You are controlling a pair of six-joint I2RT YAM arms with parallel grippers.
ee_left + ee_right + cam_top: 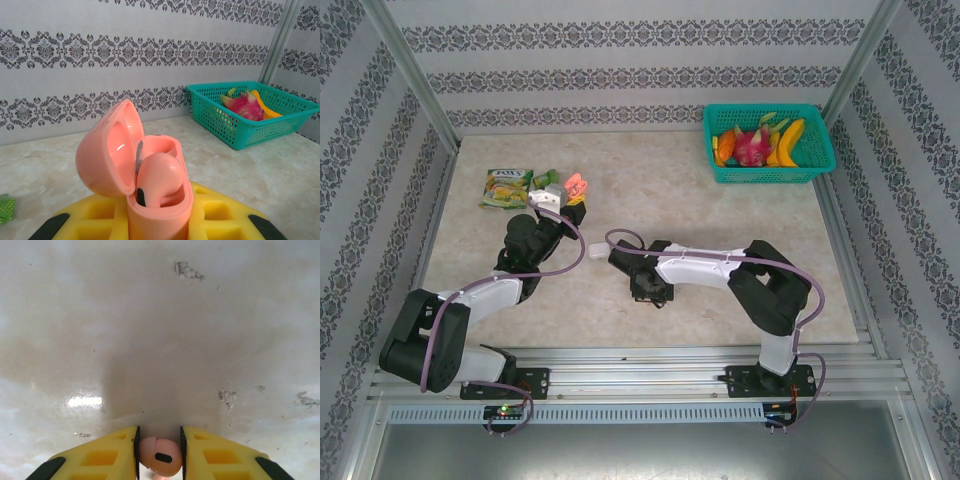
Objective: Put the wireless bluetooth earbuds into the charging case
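While the left gripper (160, 229) clamped the pink case (167, 212) upright between its yellow fingers (100, 220), the lid (106, 160) stood swung open to the left. One pink earbud (157, 175) sat head-up in the case's near well. From above, this gripper held the case at the far left of the table (720, 260), near a snack packet (506, 187). The right gripper (159, 452) was pinched on a second earbud (160, 456), both fingers pressed against its sides, low over the pale table near its middle. Whether that earbud touched the surface could not be told. The two grippers were apart, the right nearer the bases. A teal basket (770, 172) of fruit sat in the far right corner.
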